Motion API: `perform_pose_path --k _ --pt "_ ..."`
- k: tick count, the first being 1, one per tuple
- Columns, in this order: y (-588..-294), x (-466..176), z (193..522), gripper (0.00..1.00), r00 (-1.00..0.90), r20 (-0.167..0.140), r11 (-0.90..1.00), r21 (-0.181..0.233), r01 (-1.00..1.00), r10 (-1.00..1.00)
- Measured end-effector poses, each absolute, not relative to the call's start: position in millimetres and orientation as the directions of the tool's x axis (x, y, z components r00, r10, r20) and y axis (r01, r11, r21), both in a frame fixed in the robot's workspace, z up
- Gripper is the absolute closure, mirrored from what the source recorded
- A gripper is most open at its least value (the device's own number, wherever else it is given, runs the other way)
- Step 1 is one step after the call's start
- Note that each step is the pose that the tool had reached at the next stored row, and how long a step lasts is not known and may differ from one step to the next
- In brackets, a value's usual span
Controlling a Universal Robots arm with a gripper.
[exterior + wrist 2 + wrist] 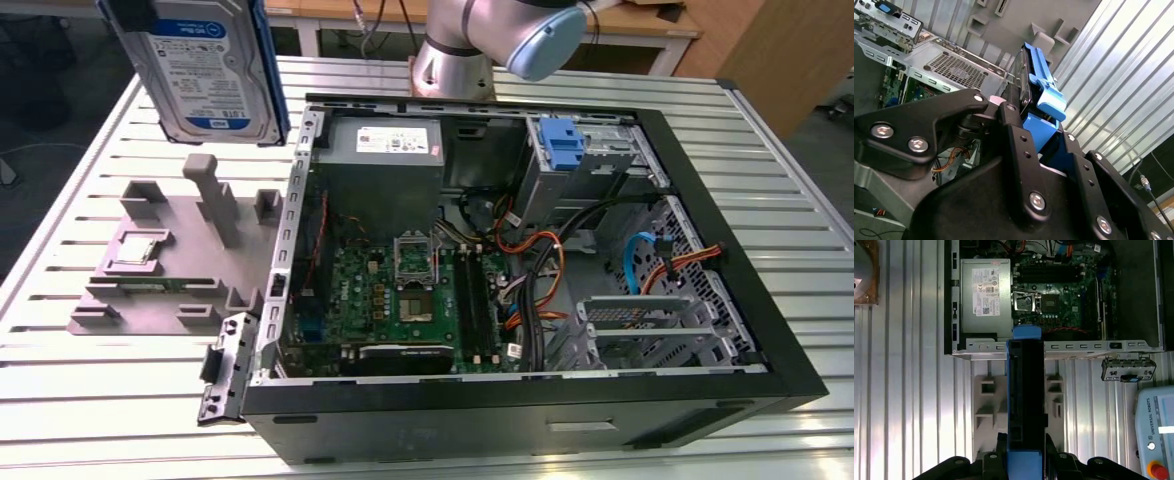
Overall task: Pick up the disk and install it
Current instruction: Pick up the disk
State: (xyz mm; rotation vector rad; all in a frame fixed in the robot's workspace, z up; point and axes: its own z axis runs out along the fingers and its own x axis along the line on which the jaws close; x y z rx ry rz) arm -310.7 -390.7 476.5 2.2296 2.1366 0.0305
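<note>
The disk (200, 70), a silver-grey drive with a white-and-blue label in a blue caddy, hangs upright in the air at the exterior view's upper left, above the table and beside the open computer case (747, 250). In the second wrist view my gripper (1040, 137) is shut on the disk (1040, 87), its black fingers (1013, 127) pressing on the blue caddy's sides. In the first wrist view the disk (1026, 390) is seen edge-on, rising from the gripper (1026, 462) over the grey fixture (985, 410) and near the case's edge.
A grey holder fixture (174, 250) with posts and slots lies on the slatted metal table (80, 400), on the exterior view's left of the case. Inside the case are a grey power supply (387, 140), the motherboard (400, 290), cables and a drive bay with a blue part (567, 150). A teach pendant (1156, 435) lies on the table.
</note>
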Motion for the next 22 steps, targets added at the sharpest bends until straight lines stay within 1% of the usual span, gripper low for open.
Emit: perform_pose_path --k 3,16,22 --pt "-392 -310 476 0.63 0.043 0.008 -0.044 0.049 0.998 0.999" --pt "-392 -308 476 0.63 0.043 0.009 -0.043 0.048 0.998 0.999" --pt "-393 -295 476 0.63 0.043 0.008 -0.043 0.042 0.998 0.999"
